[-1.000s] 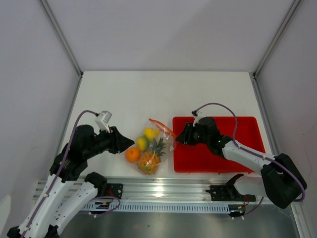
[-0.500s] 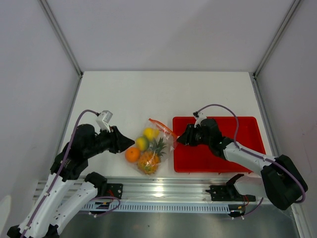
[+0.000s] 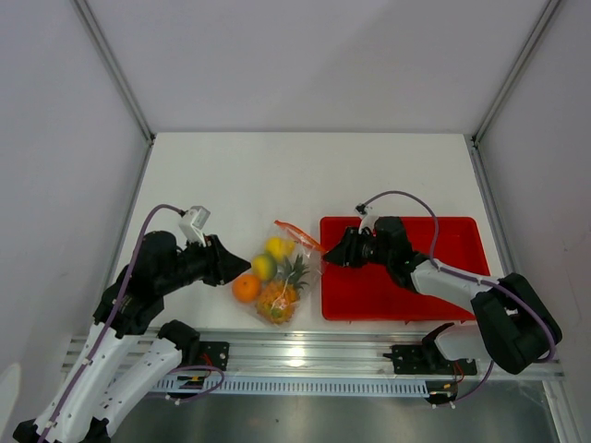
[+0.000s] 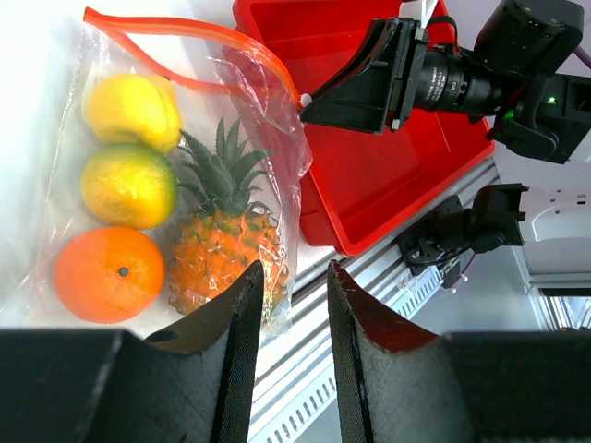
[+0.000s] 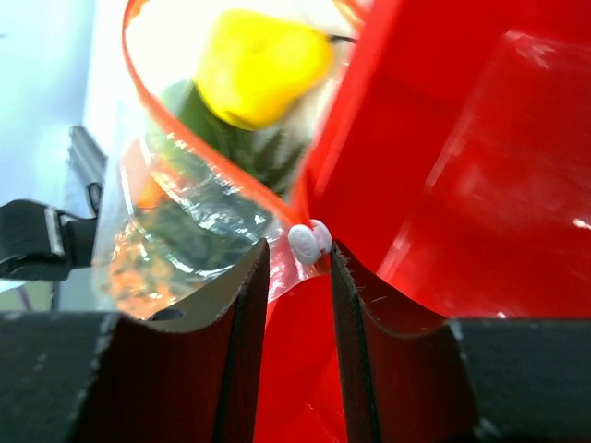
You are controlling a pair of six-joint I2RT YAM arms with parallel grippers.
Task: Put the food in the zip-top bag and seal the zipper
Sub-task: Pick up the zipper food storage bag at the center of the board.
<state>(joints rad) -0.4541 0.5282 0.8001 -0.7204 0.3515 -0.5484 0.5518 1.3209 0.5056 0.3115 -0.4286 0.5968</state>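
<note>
The zip-top bag (image 3: 307, 265) lies between my arms, clear in the left wrist view (image 4: 277, 111). Inside it lie the lemon (image 4: 134, 111), the green fruit (image 4: 129, 185), the orange (image 4: 109, 274) and the pineapple (image 4: 226, 254). The zipper (image 4: 185, 29) is parted, with a white slider (image 5: 309, 242) at its right end. My right gripper (image 5: 295, 249) is narrowly open, the slider just at its fingertips; from above the right gripper (image 3: 327, 252) sits at the bag's right edge. My left gripper (image 3: 242, 268) is open and empty beside the orange (image 3: 246, 288), also in its wrist view (image 4: 294, 272).
A red tray (image 3: 406, 295) lies right of the bag, under my right arm, its left edge touching the bag. The metal rail (image 3: 305, 355) runs along the table's near edge. White walls and frame posts enclose the table.
My right gripper has moved a little left, up to the bag's zipper end. The bag has shifted slightly left. The left gripper has barely moved.
</note>
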